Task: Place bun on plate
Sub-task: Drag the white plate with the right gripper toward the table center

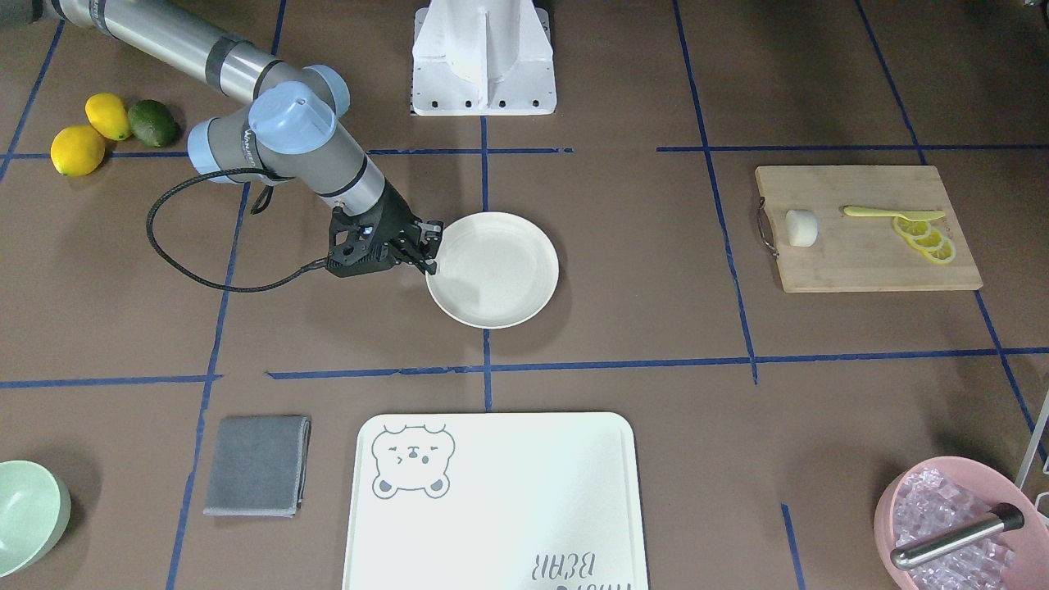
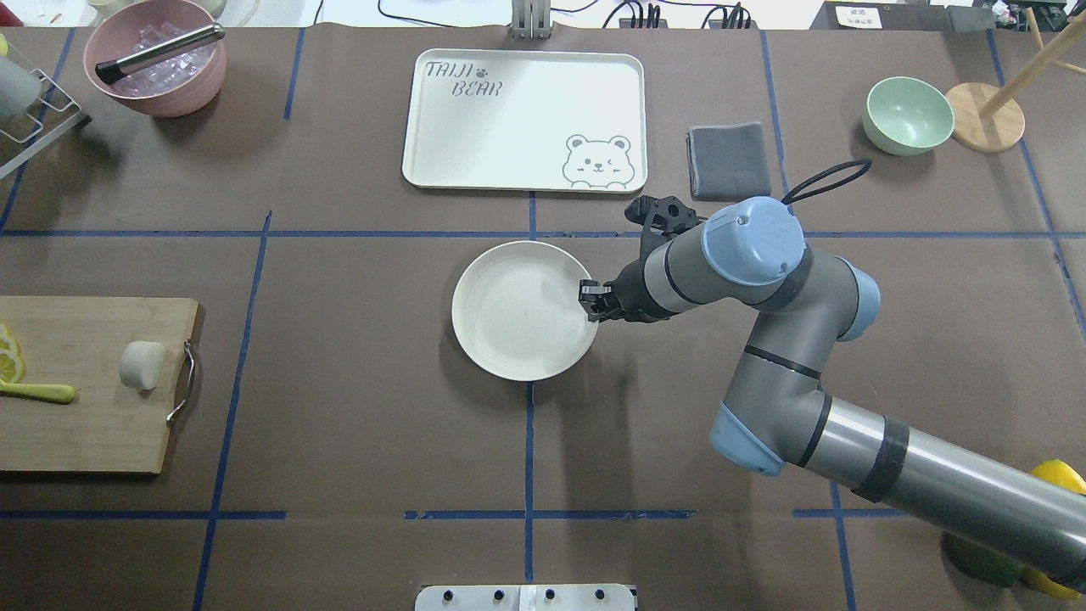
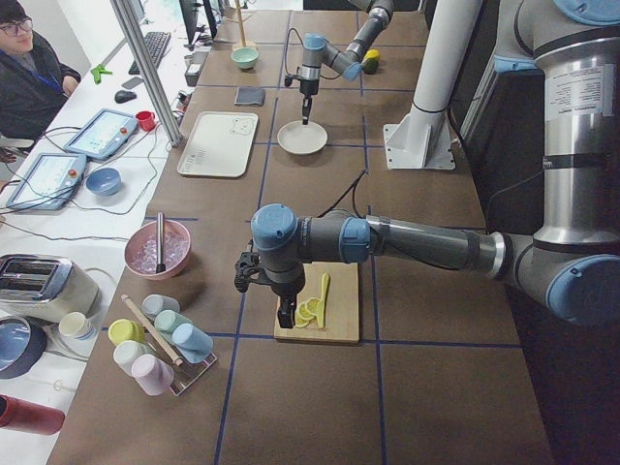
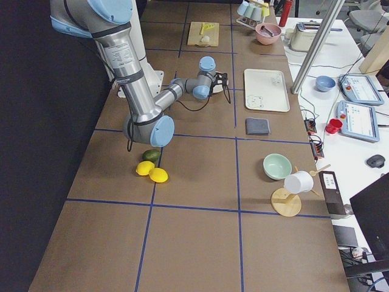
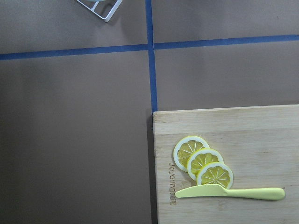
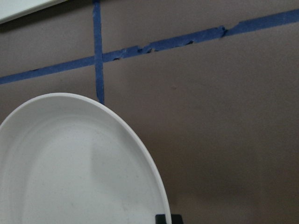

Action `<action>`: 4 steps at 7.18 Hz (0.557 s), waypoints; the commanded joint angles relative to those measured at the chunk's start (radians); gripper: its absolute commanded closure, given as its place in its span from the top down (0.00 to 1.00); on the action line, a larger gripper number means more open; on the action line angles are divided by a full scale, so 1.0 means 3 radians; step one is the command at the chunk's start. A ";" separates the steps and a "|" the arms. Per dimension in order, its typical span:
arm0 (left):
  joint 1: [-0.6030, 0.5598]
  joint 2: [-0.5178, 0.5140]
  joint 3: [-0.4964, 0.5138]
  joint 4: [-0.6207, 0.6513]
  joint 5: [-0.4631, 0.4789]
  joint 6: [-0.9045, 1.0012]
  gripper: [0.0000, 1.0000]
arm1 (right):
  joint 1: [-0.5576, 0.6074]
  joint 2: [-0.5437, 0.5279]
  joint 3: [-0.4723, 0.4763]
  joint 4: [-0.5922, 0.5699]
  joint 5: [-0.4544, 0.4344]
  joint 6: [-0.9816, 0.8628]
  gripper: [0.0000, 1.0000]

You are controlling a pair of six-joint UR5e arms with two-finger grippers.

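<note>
The bun (image 2: 142, 365), a small white lump, lies on a wooden cutting board (image 2: 85, 424) at the table's left end, next to lemon slices (image 5: 203, 161) and a yellow knife (image 5: 229, 192). The round cream plate (image 2: 517, 339) sits at the table's middle. My right gripper (image 2: 591, 301) points down at the plate's right rim and looks shut on it; a dark fingertip (image 6: 168, 218) shows at the rim. My left gripper (image 3: 284, 315) hangs above the board, and I cannot tell whether it is open or shut. The bun is out of the left wrist view.
A white bear tray (image 2: 526, 170) lies beyond the plate, with a grey cloth (image 2: 728, 159) and a mint bowl (image 2: 908, 114) to its right. A pink bowl of ice (image 2: 157, 85) stands at the far left. Lemons (image 1: 78, 150) sit near the right arm. A person (image 3: 29, 68) sits beside the table.
</note>
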 commanded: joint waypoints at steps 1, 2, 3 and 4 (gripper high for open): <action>0.0017 0.0000 0.0004 0.0000 0.0000 0.0000 1.00 | -0.0078 0.0005 0.0001 -0.0012 -0.0086 0.0006 0.03; 0.0018 0.0000 0.0004 0.0000 0.0000 0.0000 1.00 | -0.0094 0.0005 -0.0004 -0.0017 -0.0096 0.0006 0.53; 0.0018 0.0000 0.0004 0.0000 0.0000 0.0000 1.00 | -0.0099 0.0005 0.0017 -0.0017 -0.0173 0.0006 1.00; 0.0018 0.0000 0.0004 0.0000 0.0000 0.0000 1.00 | -0.0043 0.0005 0.0012 -0.0048 -0.0143 -0.0004 1.00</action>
